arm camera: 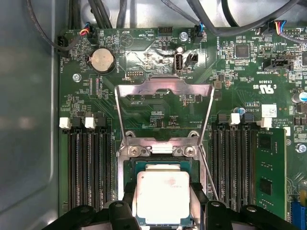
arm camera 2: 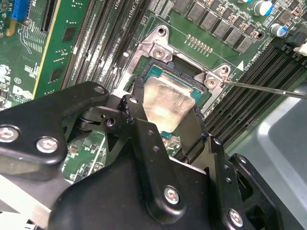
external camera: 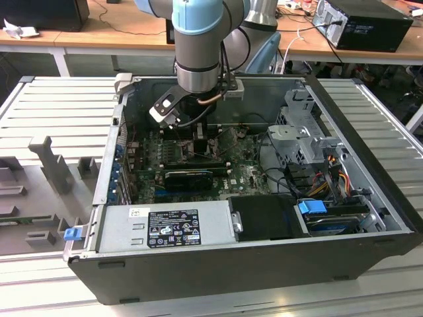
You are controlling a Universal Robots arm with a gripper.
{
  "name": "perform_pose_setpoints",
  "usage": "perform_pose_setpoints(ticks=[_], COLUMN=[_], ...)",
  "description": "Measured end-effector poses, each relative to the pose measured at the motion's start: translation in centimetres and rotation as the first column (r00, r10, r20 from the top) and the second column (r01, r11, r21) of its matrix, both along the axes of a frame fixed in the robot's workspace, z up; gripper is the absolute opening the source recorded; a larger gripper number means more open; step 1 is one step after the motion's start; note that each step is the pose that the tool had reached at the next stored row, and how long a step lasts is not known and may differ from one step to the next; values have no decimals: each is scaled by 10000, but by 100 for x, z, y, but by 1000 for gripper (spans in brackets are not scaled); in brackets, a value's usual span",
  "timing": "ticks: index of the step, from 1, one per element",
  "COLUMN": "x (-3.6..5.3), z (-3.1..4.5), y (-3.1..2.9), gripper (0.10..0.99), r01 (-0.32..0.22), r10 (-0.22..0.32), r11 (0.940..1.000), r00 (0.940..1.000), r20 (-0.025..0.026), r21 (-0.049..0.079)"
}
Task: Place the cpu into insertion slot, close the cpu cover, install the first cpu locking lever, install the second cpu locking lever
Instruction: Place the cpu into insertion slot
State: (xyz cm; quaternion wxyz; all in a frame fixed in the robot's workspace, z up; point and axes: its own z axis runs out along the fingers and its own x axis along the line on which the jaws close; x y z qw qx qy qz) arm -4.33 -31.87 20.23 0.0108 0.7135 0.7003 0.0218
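Right between your gripper's (arm camera: 163, 192) fingertips is the cpu (arm camera: 163, 199). The fingers are closed to about chip width and pinch it by two opposite edges, metal face up. In both wrist views it sits squarely over the insertion slot (arm camera 2: 168, 68). I honestly can't tell whether it's fully bedded or just hovering a hair above the pins.

Just beyond the fingertips, the cpu cover (arm camera: 163, 87) is swung open and back, so its frame is out of the way. You can see green board (arm camera: 230, 72) through its window. A thin locking lever (arm camera 2: 264, 89) runs off from the socket corner to one side of the fingers, clear of the chip.

So my read is you're on the placing step, and it's all about staying flat. Keep the chip level and its edges parallel to the socket rim. Let it drop in under its own weight and don't push. Any tilt or sideways scrub is probably how pins get bent. When you let go, open just enough to free the edges. The memory slots (arm camera: 86, 163) sit close on both sides of the fingers, so there isn't much room to splay.
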Motion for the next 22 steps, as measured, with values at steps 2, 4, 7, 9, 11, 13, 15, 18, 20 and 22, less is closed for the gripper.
perform_pose_setpoints(ticks=[2, 4, 7, 9, 11, 13, 15, 18, 20, 22], x=[0, 0, 0, 0, 0, 0, 0, 0, 0, 0], z=[0, -1, -1, -3, -5, 65, 93, 117, 125, 140], y=[0, 0, 0, 0, 2, 2, 2, 2, 2, 2], gripper=[529, 529, 541, 604, 604, 592, 341, 220, 106, 106], r01=[0, 0, 0, 0, 0, 0, 0, 2, 2, 2], r10=[0, 0, 0, 0, 0, 0, 0, -2, -2, -2], r11=[10000, 10000, 10000, 10000, 10000, 10000, 10000, 10000, 10000, 10000], r00=[10000, 10000, 10000, 10000, 10000, 10000, 10000, 10000, 10000, 10000], r20=[-2, -1, 0, 0, -1, 0, -1, 0, 0, 0], r21=[-2, 0, 0, 1, 5, -30, -47, -49, -48, -48])
